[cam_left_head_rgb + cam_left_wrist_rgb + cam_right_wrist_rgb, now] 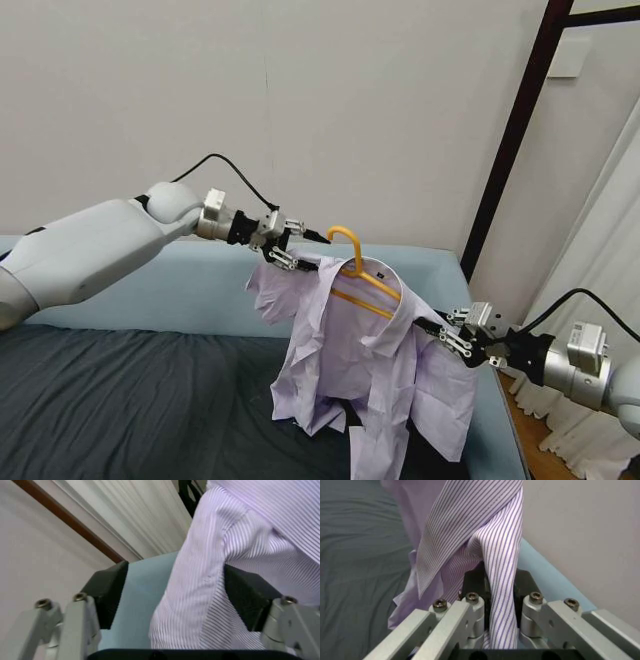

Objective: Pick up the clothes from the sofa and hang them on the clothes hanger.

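The right gripper holds a lilac striped shirt at the centre of the head view. It is draped over a yellow hanger whose hook stands up above the collar. The left gripper reaches in from the left edge to the shirt's upper-left shoulder. In its wrist view its black pads stand apart around the cloth, one touching it and the other clear of it, so the jaws are released. The right gripper comes from the lower right corner and is clenched on a fold of the shirt's other shoulder.

Behind the shirt, the pale blue sofa crosses the middle of the frame, and a dark grey cover fills the lower left. A plain pale wall takes up the upper half. A dark post slants across the upper right, a white curtain hangs at the right edge, and wooden floor shows beneath it.
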You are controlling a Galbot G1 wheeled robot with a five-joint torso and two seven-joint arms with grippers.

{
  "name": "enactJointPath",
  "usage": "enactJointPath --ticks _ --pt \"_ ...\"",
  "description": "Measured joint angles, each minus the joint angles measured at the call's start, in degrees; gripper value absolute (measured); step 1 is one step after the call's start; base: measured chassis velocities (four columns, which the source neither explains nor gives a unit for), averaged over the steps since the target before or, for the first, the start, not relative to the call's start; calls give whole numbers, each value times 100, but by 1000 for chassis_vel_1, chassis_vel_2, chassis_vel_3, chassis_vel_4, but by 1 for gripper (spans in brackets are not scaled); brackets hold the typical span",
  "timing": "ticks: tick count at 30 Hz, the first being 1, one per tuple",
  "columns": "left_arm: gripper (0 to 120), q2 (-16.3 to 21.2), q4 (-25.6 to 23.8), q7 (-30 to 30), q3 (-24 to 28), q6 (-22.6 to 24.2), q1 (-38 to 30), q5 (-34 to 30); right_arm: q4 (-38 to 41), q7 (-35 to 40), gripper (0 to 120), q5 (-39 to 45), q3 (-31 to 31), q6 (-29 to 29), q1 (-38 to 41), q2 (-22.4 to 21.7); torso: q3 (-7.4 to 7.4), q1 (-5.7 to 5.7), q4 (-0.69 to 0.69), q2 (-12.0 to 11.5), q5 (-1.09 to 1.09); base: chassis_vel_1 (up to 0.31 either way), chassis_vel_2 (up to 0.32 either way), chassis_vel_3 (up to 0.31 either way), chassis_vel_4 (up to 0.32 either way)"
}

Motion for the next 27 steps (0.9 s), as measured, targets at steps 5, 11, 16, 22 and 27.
enactJointPath --ticks 5,11,16,22,27 --pt "94 242 -217 -58 -19 -68 69 -23 -78 98 8 26 2 -60 2 47 0 0 1 0 0 0 0 0 0" --pt "100 502 -575 -377 -87 -129 216 -68 -147 362 8 254 41 -200 47 109 0 0 0 0 0 0 0 0 0" --pt "100 815 -1206 -2033 -311 -276 727 -203 -172 856 8 639 74 -417 266 326 0 0 0 0 1 0 0 0 0" --pt "100 924 -1702 -3324 -810 -249 1416 -170 -127 1211 8 715 74 -610 385 520 0 0 0 0 0 0 0 0 0" --pt "100 1080 -2673 -4947 -1454 15 2438 186 -22 1732 8 731 66 -871 557 783 0 0 0 0 -1 0 0 0 0"
